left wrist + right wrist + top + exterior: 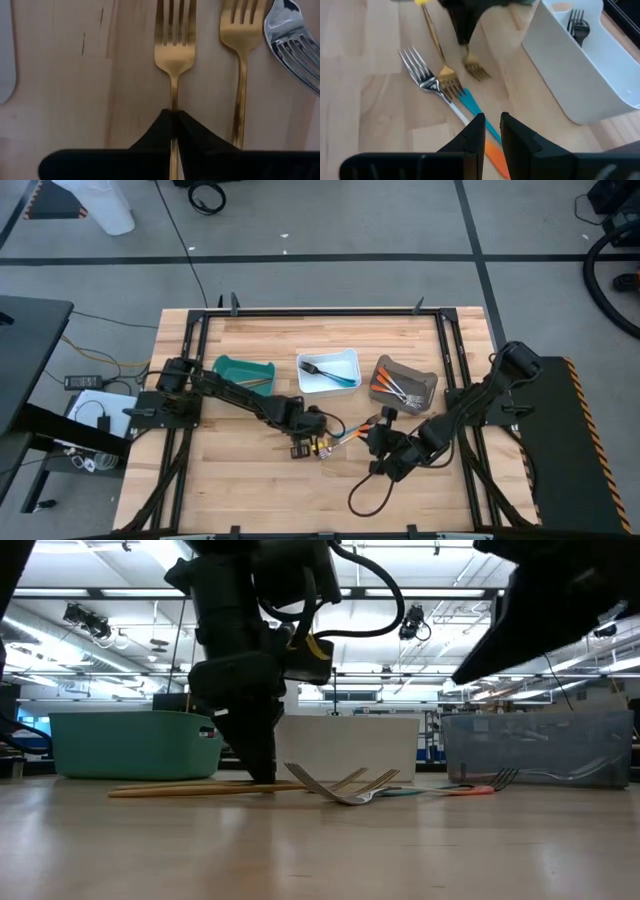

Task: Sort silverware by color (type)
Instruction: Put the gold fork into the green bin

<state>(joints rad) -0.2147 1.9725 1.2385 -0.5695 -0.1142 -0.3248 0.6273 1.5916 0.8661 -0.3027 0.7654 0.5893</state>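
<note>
No text, label, brand or number can be read in any view — not on the teal plastic bin (pixel 243 372), not on the white rectangular bin (pixel 329 370) beside it, and not on the light wooden table (pixel 250 480) around them.

My left gripper (pixel 262 772) stands pinched shut on a gold fork (pixel 215 787) lying flat. A silver fork (pixel 335 790) rests at its three o'clock; teal bin (pixel 130 743) behind at nine.
</note>
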